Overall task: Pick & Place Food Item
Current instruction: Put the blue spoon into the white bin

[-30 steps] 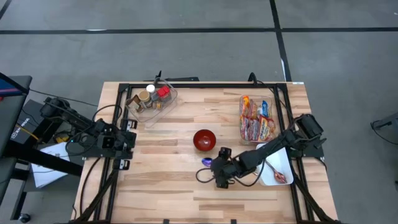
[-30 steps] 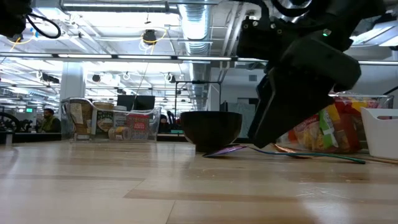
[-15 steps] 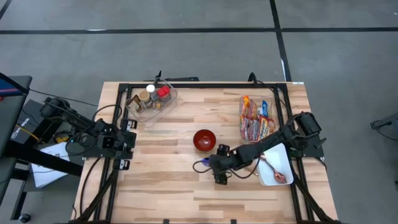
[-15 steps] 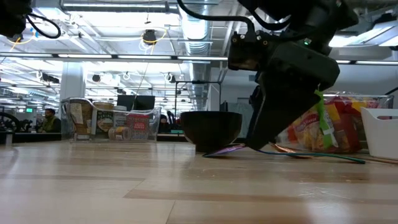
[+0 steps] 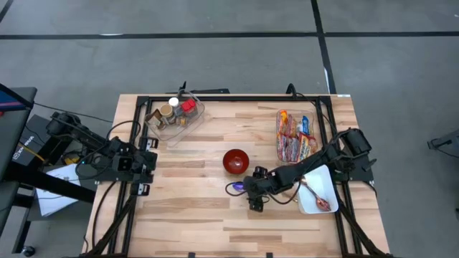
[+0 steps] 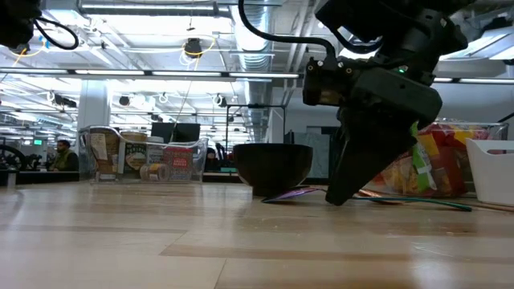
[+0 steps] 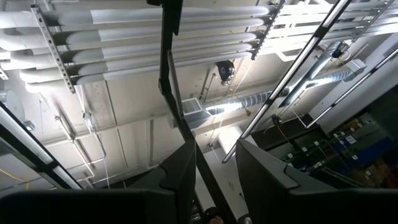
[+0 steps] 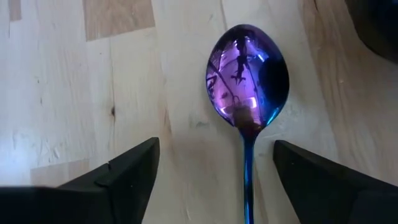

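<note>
Flat on the table, the spoon point(image 8: 247, 81) points its bowl away from the straddling, unclenched right hand point(image 8: 214, 180).

The spoon point(image 8: 247, 74) before my right pincer point(image 8: 211, 171) looks like polished metal, mirror-glossy with a purple-blue sheen. My fingers point(image 8: 118, 174) are matt black. The desk point(image 8: 74, 81) is pale, smooth planked wood. The bowl point(image 5: 235, 160) is glossy red.
</note>
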`<state>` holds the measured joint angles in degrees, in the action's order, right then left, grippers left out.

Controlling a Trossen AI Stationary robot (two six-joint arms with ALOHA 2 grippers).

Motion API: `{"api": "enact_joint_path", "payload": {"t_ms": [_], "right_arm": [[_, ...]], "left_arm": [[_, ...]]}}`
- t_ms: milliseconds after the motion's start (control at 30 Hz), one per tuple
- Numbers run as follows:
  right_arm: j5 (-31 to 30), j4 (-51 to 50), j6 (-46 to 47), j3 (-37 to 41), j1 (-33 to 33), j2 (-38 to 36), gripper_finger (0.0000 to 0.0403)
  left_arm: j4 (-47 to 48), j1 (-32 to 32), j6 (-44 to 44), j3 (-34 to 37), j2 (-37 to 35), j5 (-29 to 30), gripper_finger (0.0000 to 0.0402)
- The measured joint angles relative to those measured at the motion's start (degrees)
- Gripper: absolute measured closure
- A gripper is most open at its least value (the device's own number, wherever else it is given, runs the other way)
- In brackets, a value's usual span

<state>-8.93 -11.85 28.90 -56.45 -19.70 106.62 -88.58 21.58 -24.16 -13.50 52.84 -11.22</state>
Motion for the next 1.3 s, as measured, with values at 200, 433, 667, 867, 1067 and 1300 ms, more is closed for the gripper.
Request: {"api": "enact_joint_path", "payload": {"t_ms": [200, 433, 667, 867, 1067, 1300], "right_arm": [[-0.4, 1.2, 0.1, 0.0, 0.0, 0.2, 0.0105], [-1.9, 1.2, 0.1, 0.1, -0.1, 0.3, 0.0128], [-1.9, 0.8, 0.1, 0.1, 0.0, 0.3, 0.0165], [-3.2, 0.4, 0.1, 0.1, 0.0, 0.3, 0.0222], [-3.6, 0.3, 0.1, 0.1, 0.0, 0.3, 0.0287], [-3.6, 0.4, 0.1, 0.1, 0.0, 0.4, 0.0339]], "left_arm": [[0.0, 0.0, 0.0, 0.0, 0.0, 0.0, 0.0294], [0.0, 0.0, 0.0, 0.0, 0.0, 0.0, 0.0294], [0.0, 0.0, 0.0, 0.0, 0.0, 0.0, 0.0294], [0.0, 0.0, 0.0, 0.0, 0.0, 0.0, 0.0294], [0.0, 0.0, 0.0, 0.0, 0.0, 0.0, 0.0294], [0.0, 0.0, 0.0, 0.0, 0.0, 0.0, 0.0294]]}}
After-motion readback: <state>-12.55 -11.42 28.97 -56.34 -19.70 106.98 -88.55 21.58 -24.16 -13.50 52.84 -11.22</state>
